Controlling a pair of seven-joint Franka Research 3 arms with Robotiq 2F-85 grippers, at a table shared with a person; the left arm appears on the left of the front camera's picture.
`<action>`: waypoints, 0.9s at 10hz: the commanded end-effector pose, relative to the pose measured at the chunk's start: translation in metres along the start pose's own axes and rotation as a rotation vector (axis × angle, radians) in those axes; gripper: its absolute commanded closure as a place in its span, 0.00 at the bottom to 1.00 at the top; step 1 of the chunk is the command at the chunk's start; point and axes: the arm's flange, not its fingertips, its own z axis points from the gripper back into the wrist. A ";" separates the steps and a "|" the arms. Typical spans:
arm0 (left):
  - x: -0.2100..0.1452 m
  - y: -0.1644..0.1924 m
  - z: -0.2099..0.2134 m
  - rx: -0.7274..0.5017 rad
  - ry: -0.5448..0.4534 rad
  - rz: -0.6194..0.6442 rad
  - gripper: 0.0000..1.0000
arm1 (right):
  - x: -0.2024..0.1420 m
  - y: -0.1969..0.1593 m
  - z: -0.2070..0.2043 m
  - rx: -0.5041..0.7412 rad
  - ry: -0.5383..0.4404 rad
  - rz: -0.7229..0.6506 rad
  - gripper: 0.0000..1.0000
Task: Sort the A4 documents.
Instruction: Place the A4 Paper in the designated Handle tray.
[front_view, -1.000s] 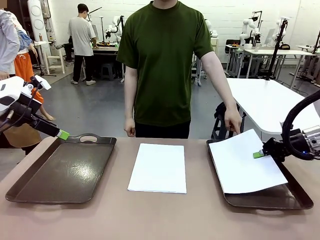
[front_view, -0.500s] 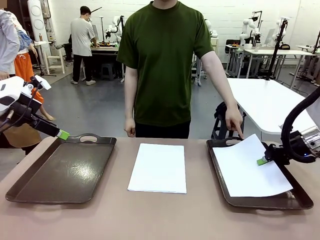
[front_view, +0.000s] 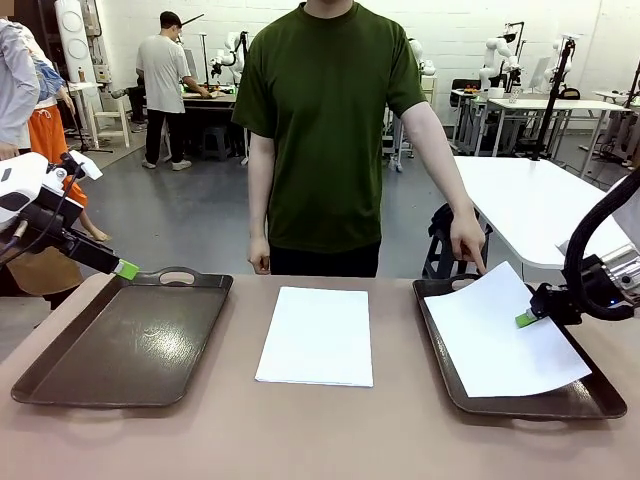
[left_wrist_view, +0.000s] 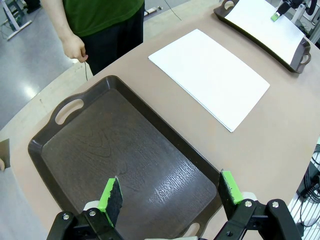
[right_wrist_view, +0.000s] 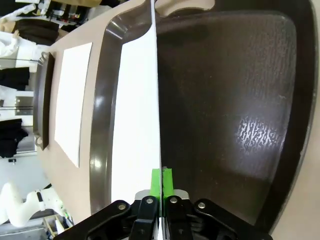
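Brown table fills the near side. L tray, dark brown w/ handles, lies at left. L gripper hangs above it, fingers wide apart. At table centre, btwn the two trays, the stack of A4 documents lies flat. R tray at right holds one white sheet, skewed, right side raised off the tray floor, far corner over the far rim. R gripper has its green pads pressed together on that sheet's right edge. Far side: person in green tee, one hand pointing down at R tray's far rim, other hand hanging by the table's far edge.
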 end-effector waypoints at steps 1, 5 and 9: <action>-0.002 0.003 -0.001 -0.002 -0.012 -0.006 0.00 | -0.010 0.004 0.002 -0.048 -0.018 -0.040 0.79; -0.002 0.003 -0.001 -0.002 -0.012 -0.006 0.00 | -0.019 0.013 0.002 -0.149 -0.028 -0.049 0.40; -0.002 0.003 -0.001 -0.002 -0.012 -0.006 0.00 | -0.014 0.012 0.023 -0.250 -0.053 -0.054 0.00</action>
